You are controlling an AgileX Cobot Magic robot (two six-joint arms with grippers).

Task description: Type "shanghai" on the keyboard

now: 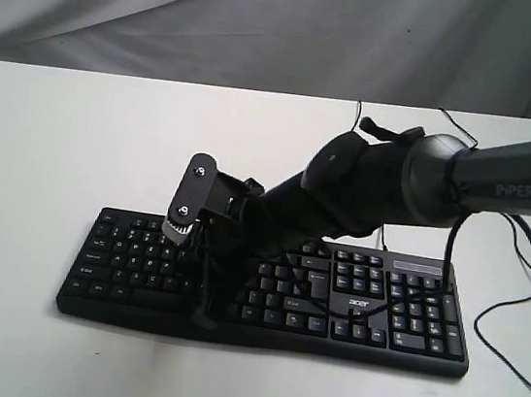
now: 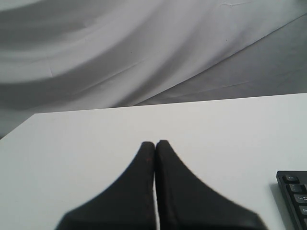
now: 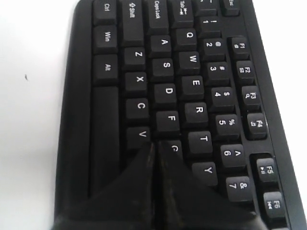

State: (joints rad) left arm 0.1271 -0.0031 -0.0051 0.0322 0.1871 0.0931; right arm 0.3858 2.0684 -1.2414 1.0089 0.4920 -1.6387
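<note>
From where I stand, the exterior view shows the black acer keyboard (image 1: 130, 261) lying flat on the white table (image 1: 39, 130), towards the front edge, with its number pad on the right. The right arm (image 1: 512, 182), marked PIPER, reaches in from the right and across the middle. The right gripper (image 1: 203, 318) points down onto the letter keys left of centre. From here its fingers look thin and drawn together. A grey cloth (image 1: 269, 23) hangs behind the table.

In the left wrist view, the left gripper (image 2: 155, 143) has its two black fingers pressed flat against each other, holding nothing, over bare white table. Only a corner of the keyboard shows at the edge of this picture, well apart from the fingertips.

The right wrist view looks down on the left half of the keyboard's letters. Here the right gripper's fingers are clenched into one point with nothing between them. The tip sits right at the V key (image 3: 142, 134) and the G key (image 3: 173, 148), just past F. I cannot tell whether it is pressing a key.
</note>
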